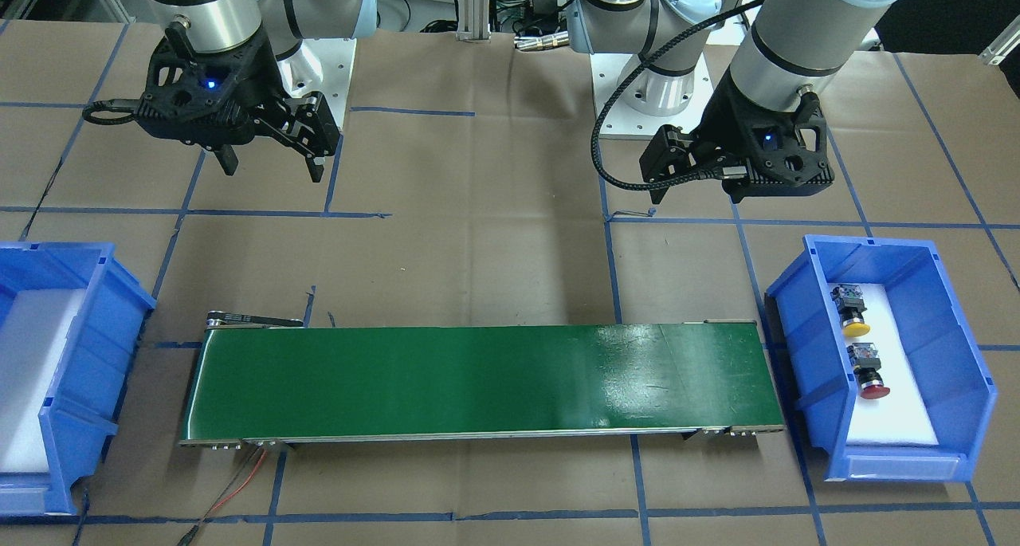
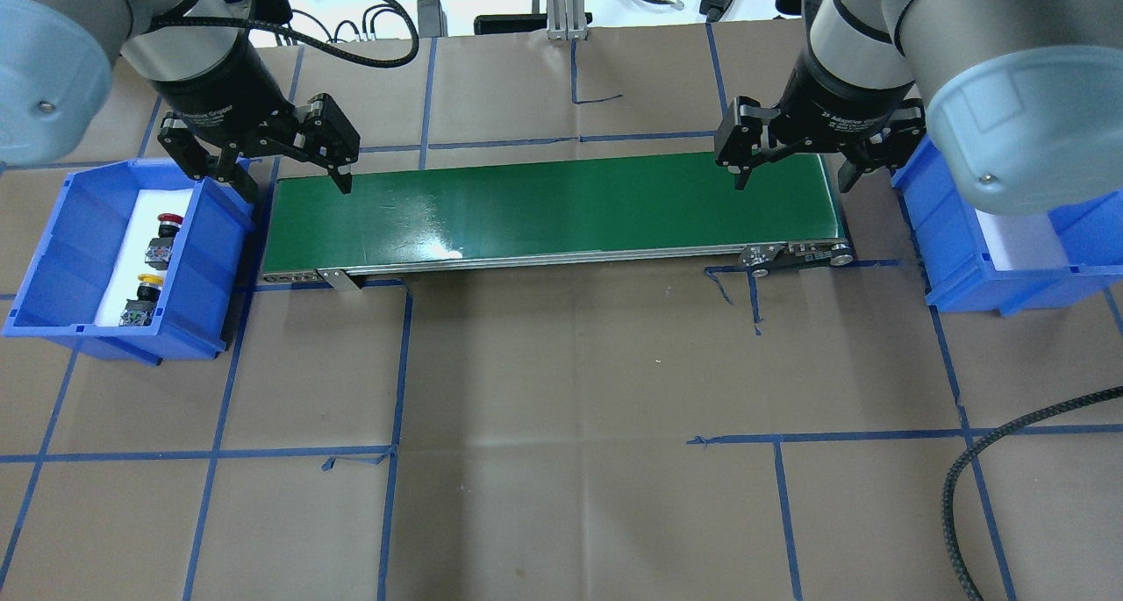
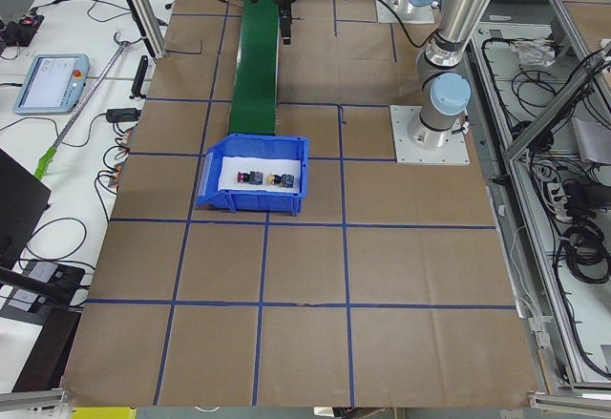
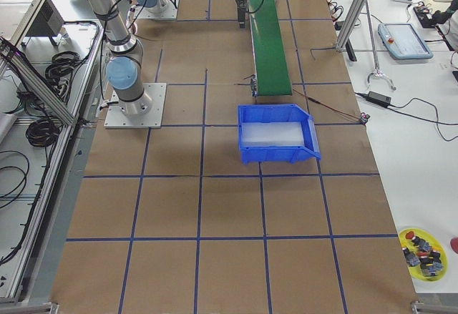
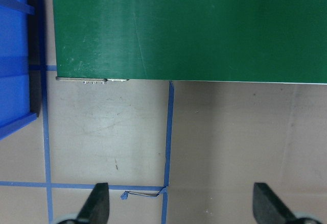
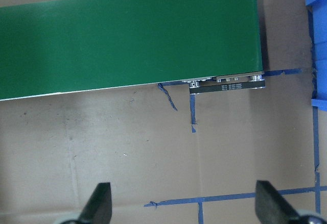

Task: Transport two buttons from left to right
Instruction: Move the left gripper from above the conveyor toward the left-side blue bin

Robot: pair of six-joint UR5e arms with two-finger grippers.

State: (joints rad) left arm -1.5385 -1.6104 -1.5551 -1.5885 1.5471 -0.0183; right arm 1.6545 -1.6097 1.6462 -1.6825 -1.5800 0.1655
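Brown-paper table (image 2: 561, 364) w/ blue tape grid, green conveyor (image 2: 544, 211). In blue bin (image 2: 211, 232), robot's left: yellow button (image 2: 143, 298) & red button (image 2: 163, 237), lengthwise, caps away from robot. Both left gripper (image 2: 292, 180) & right gripper (image 2: 794, 178) spread wide, empty.

Table cover (image 2: 561, 364): brown paper, matt, creased. Tape (image 2: 175, 454): blue, matt. Belt (image 2: 544, 211): green, smooth, glossy, glare patch, fine scratches; edge rail bare metal. Bins (image 1: 948, 323): blue plastic, slight sheen. Liner (image 1: 896, 418): white, foam-like, matt. Button caps (image 1: 857, 328): smooth plastic. Arms (image 1: 789, 44): satin grey metal.
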